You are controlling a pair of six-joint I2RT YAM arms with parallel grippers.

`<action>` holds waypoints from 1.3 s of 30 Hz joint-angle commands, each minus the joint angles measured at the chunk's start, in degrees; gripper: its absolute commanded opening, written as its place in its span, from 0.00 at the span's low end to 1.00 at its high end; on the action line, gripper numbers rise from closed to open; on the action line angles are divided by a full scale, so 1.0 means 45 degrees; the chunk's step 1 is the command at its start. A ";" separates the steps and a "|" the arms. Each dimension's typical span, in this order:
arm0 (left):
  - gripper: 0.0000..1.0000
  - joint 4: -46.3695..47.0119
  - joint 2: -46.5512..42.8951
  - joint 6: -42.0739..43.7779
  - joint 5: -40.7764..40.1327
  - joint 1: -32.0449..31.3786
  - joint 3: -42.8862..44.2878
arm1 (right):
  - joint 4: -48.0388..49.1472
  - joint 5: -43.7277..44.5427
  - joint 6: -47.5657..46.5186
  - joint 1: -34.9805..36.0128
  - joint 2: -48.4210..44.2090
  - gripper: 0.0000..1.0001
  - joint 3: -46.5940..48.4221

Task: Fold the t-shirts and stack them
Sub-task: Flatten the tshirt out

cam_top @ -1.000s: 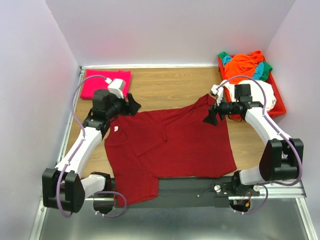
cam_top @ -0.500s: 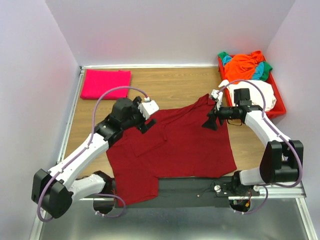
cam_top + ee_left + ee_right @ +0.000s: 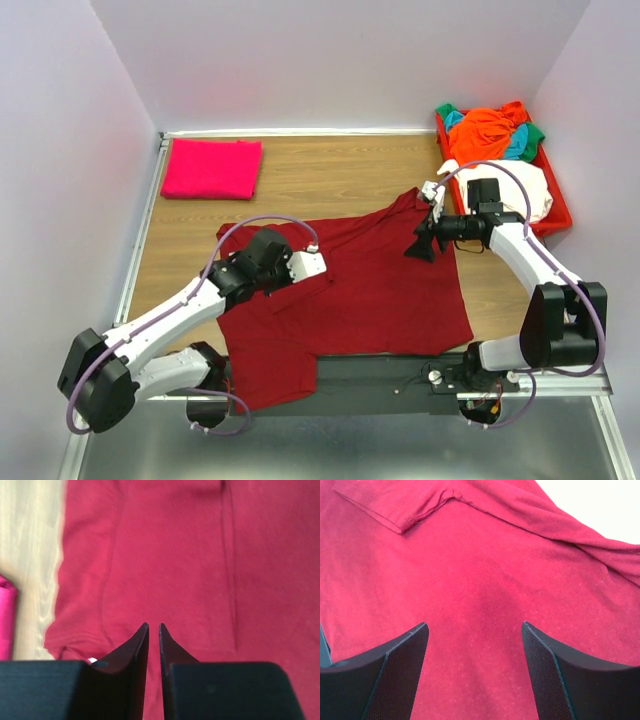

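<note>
Count: two arms, two claws, one red plastic tray [image 3: 562,213], one wooden bench [image 3: 340,180].

Shirts laid out singly: two.
- One large dark red cloth t-shirt [image 3: 380,290], spread flat over the middle of the bench and reaching its near edge. One lobe hangs down at the near left. The long axis runs roughly left to right, slightly skewed. A small white tag shows at its left end in the left wrist view, so the neck seems to point toward the left edge. A peak of cloth rises toward the far right.
- One magenta-pink cloth t-shirt [image 3: 212,168], folded to a neat rectangle in the far left corner, long axis left to right, well apart from the dark red one.

The tray sits in the far right corner and holds a loose heap. Four colours show: orange cloth [image 3: 495,130] on top, green cloth [image 3: 536,131] and teal cloth [image 3: 517,146] at the edges, cream cloth [image 3: 525,185] at the near end. The number of shirts in the heap cannot be told.

Left claw [image 3: 153,626]: over the left half of the dark red shirt, jaws drawn nearly together with a thin slit between. The tips pinch no cloth.

Right claw [image 3: 474,625]: over the far right part of the same shirt, jaws spread wide, gripping nothing. A hemmed sleeve lies flat ahead of it.
</note>
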 commanded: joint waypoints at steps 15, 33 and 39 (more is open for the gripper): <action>0.44 -0.1451 0.2348 -0.1049 -0.0093 -0.1207 -0.0166 | -0.0238 0.0518 -0.0334 0.0015 -0.0118 0.81 -0.0282; 0.47 -0.0982 0.3931 -0.1186 -0.0934 -0.1891 -0.0165 | -0.0258 0.0556 -0.0294 0.0015 -0.0001 0.82 -0.0282; 0.39 -0.0865 0.4028 -0.1127 -0.0875 -0.1872 -0.0127 | -0.0277 0.0518 -0.0294 0.0015 -0.0137 0.81 -0.0282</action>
